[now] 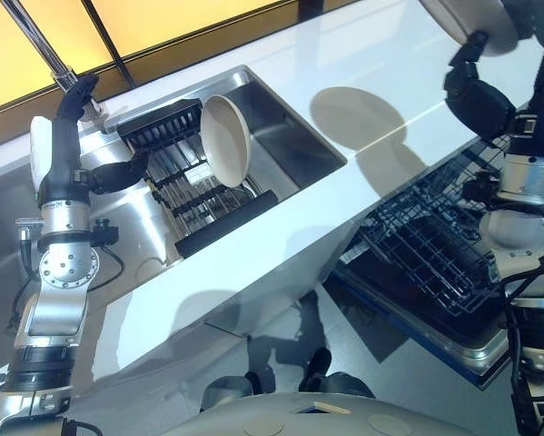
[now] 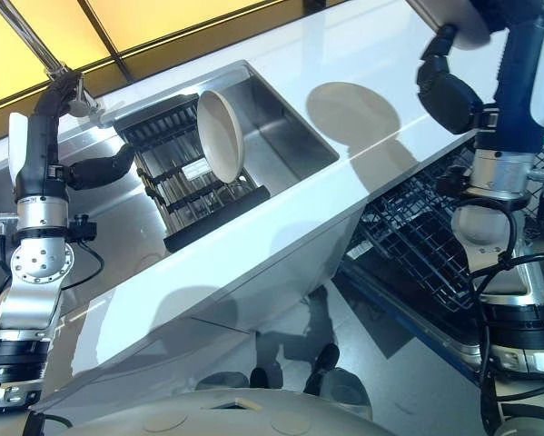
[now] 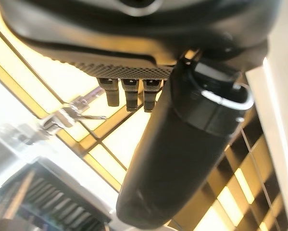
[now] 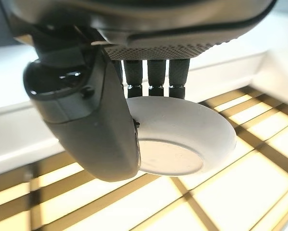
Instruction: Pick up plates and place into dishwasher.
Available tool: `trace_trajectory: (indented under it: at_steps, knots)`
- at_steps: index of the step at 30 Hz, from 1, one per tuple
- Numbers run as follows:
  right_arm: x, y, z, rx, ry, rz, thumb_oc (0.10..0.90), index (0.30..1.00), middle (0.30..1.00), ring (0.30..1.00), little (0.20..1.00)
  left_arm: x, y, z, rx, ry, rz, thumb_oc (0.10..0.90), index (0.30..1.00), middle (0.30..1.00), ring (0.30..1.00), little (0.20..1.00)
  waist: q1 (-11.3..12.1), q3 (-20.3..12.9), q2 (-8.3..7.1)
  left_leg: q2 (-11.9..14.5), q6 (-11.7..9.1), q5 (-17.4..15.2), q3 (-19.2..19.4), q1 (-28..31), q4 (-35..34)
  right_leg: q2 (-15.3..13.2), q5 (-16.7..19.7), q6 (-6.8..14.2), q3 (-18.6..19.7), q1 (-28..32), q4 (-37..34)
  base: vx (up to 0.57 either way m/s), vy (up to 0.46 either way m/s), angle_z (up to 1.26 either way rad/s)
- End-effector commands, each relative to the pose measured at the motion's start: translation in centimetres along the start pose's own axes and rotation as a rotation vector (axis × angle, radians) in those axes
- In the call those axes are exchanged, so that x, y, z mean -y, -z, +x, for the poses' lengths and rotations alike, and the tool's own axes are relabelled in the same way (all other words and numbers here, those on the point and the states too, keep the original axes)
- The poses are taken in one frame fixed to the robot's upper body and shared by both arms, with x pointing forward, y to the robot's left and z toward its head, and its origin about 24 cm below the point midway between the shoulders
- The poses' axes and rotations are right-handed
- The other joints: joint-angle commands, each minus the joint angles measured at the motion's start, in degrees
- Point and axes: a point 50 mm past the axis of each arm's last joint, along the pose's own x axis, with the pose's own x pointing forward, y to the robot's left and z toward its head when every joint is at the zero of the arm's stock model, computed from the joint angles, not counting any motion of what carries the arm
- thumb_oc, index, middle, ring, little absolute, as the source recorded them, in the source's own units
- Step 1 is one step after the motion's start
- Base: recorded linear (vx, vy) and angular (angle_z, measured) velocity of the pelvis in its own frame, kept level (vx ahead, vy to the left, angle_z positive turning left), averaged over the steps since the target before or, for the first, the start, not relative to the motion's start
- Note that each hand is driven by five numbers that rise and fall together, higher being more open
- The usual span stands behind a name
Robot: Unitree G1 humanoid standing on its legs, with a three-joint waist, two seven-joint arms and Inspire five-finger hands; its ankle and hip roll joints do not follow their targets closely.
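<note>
Plate [image 4: 177, 139] sitting pinched at rim in right hand [image 1: 476, 86], thumb one face, fingers other, raised over counter [image 1: 362, 64] top, beyond open dishwasher rack [image 1: 435, 245]. Second plate [image 1: 226, 136] leaning upright in sink rack [image 1: 185, 182]. Left hand [image 1: 81, 100] hovering empty, fingers relaxed. Judgement: plate rigid, glazed, slippery, breakable; rim pinch suiting slot entry.

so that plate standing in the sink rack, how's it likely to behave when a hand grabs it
The plate looks rigid and glazed, so probably stiff but slippery against hard fingers. It stands on edge, leaning in the rack, so a sideways nudge may tip or roll it. It is likely ceramic, so a knock against the sink could chip it. The right hand already pinches a similar plate by its rim.
</note>
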Motion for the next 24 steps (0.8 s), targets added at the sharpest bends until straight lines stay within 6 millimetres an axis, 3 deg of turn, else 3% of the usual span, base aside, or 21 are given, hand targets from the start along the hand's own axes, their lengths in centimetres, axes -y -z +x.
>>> trace_trajectory:
  at_steps: [1,8,13,19,24]
  knots:
    - [3.7,1.1,1.7,-0.01,0.22,-0.093,0.1,0.3,0.3,0.3,0.2,-4.3,-1.6,1.3,0.116,-0.083,0.075,0.8,0.9,0.9,0.9,0.9,0.0,-5.8,-3.66,-3.6,-0.1,1.0,1.3,-5.0,-1.4,-2.3,-6.3,10.1,2.3,4.6,1.7,0.05,-0.06,0.04]
    - [6.6,6.6,-0.2,-0.296,0.244,-0.251,0.1,0.3,0.3,0.3,0.2,-5.1,-0.2,1.0,0.065,-0.089,0.085,0.8,0.9,0.9,0.9,0.9,-0.1,-5.4,-3.69,-3.0,-0.5,1.0,1.4,-5.0,-1.2,-2.0,-6.7,9.7,2.6,4.6,2.1,0.06,-0.067,0.03]
    - [7.8,9.3,-2.0,-0.446,0.276,-0.356,0.1,0.3,0.3,0.3,0.2,-5.6,0.4,0.9,0.045,-0.104,0.095,0.8,0.9,0.9,0.9,0.9,0.0,-4.9,-3.75,-2.6,-0.9,0.9,1.5,-5.4,-0.3,-1.7,-7.1,9.3,2.6,4.8,2.2,0.07,-0.063,0.01]
    - [8.2,11.1,-3.8,-0.58,0.291,-0.38,0.1,0.3,0.3,0.3,0.2,-5.6,0.9,0.6,0.021,-0.112,0.105,0.8,0.9,0.9,0.9,0.9,0.3,-4.0,-3.57,-1.9,-1.8,1.1,1.6,-6.8,2.0,-1.6,-7.4,8.7,2.7,5.2,2.0,0.08,-0.052,0.03]
    - [6.6,11.4,-4.1,-0.573,0.101,-0.415,0.1,0.3,0.3,0.3,0.2,-5.4,1.1,0.3,0.001,-0.12,0.1,0.8,0.9,0.9,0.9,0.9,1.0,-2.2,-3.16,-0.5,-3.1,1.1,1.4,-9.3,5.6,-1.9,-8.6,7.9,2.6,5.6,3.1,0.12,-0.04,0.0]
